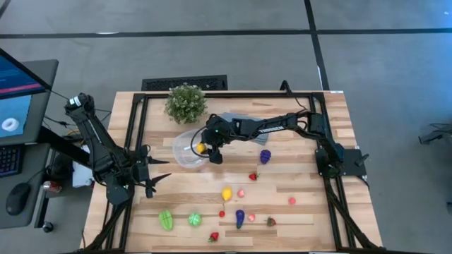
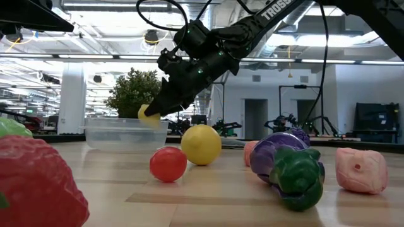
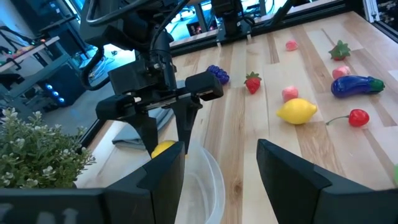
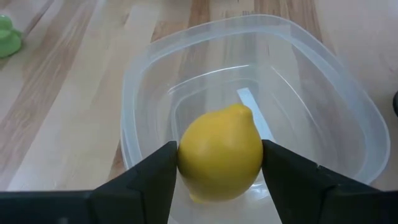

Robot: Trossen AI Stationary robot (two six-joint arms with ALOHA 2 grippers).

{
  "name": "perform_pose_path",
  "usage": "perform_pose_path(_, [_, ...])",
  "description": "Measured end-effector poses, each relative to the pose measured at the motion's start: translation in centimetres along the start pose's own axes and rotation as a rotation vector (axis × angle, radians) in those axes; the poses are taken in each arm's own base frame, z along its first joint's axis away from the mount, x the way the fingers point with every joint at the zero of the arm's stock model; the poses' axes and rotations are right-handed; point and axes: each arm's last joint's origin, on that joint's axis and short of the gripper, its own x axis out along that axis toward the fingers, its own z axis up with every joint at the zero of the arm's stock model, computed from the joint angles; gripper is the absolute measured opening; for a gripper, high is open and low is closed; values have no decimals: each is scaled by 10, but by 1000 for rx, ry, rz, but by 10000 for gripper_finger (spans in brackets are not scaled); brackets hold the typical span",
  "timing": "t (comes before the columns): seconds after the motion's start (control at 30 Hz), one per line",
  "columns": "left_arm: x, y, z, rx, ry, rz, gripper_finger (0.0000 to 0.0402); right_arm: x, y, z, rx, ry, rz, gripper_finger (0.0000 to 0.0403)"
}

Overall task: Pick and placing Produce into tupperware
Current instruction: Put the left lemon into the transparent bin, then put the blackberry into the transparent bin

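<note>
My right gripper hangs over the clear round tupperware, shut on a small yellow lemon. In the low view the lemon is just above the tupperware's rim. The other produce lies loose on the wood toward the near edge: a second lemon, purple grapes, a strawberry, an eggplant and green pieces. My left gripper waits open at the table's left side, nothing between its fingers. My right gripper pinches the lemon between its two fingers, one on each of its rounded sides. The fingers slant down from the table's right side. The lemon is lifted clear, over the tupperware's hollow, its pointed end facing away from the wrist.
A leafy potted plant stands just beyond the tupperware at the far edge. A folded grey-blue cloth lies beside it, under my right arm. A black frame runs along the table's sides.
</note>
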Motion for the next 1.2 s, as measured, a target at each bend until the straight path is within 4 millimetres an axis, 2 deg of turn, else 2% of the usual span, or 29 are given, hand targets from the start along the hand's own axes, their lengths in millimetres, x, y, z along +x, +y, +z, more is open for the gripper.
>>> perform_pose_path(0.2, [0,0,0,0,0,0,192,0,0,0,2,0,0,269])
perform_pose_path(0.57, [0,0,0,4,1,0,192,-4,7,4,-14,-3,32,271])
perform_pose_path(0.7, [0,0,0,7,1,0,192,-18,17,8,-22,65,56,272])
perform_pose_path(0.87, [0,0,0,10,1,-1,192,-37,31,4,6,226,89,272])
perform_pose_path(1.03, [0,0,0,10,1,0,192,-57,49,0,7,411,35,272])
perform_pose_path(1.2, [0,0,-1,21,4,2,192,-76,62,5,24,464,-5,272])
